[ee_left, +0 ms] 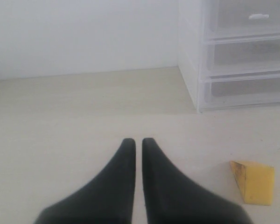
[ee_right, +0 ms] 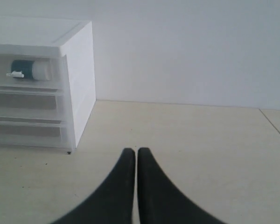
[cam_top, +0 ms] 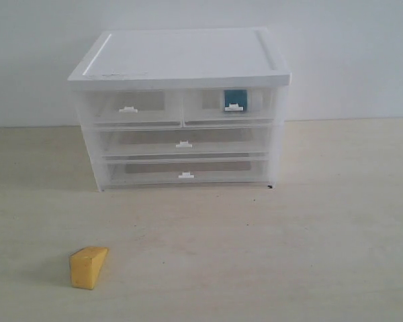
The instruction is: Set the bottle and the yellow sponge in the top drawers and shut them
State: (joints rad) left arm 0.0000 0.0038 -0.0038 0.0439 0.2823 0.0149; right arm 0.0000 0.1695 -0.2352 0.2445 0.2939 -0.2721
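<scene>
The yellow sponge (cam_top: 88, 267) lies on the table in front of the cabinet, toward the left; the left wrist view also catches the sponge (ee_left: 255, 182). The bottle (cam_top: 236, 99) shows through the shut top right drawer (cam_top: 230, 107), lying on its side, its teal label and white cap plain in the right wrist view (ee_right: 30, 70). The top left drawer (cam_top: 129, 109) is shut. My left gripper (ee_left: 136, 141) is shut and holds nothing, well above the table, apart from the sponge. My right gripper (ee_right: 132, 150) is shut and holds nothing. Neither gripper shows in the exterior view.
The white drawer cabinet (cam_top: 180, 64) stands at the back of the table against a white wall. Two full-width drawers (cam_top: 183, 144) below the top pair are shut. Bare tabletop (cam_top: 269, 255) lies in front of it.
</scene>
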